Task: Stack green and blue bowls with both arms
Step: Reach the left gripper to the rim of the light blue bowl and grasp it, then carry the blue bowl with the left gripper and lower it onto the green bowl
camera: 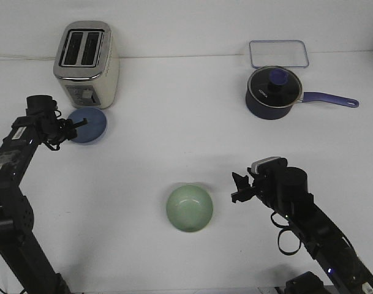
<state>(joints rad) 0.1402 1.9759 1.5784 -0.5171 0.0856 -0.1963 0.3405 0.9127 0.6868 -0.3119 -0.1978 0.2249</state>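
Observation:
The light blue bowl (91, 127) sits on the table right in front of the toaster. My left gripper (78, 129) is at the bowl's left rim with its fingers nearly closed, pinching the rim. The pale green bowl (190, 208) sits upright and empty near the front middle of the table. My right gripper (237, 187) is open and empty, a short way to the right of the green bowl and not touching it.
A cream and chrome toaster (86, 64) stands at the back left, just behind the blue bowl. A dark navy saucepan (272, 93) with a lid and a purple handle stands at the back right. A clear rectangular lid (278, 53) lies behind it.

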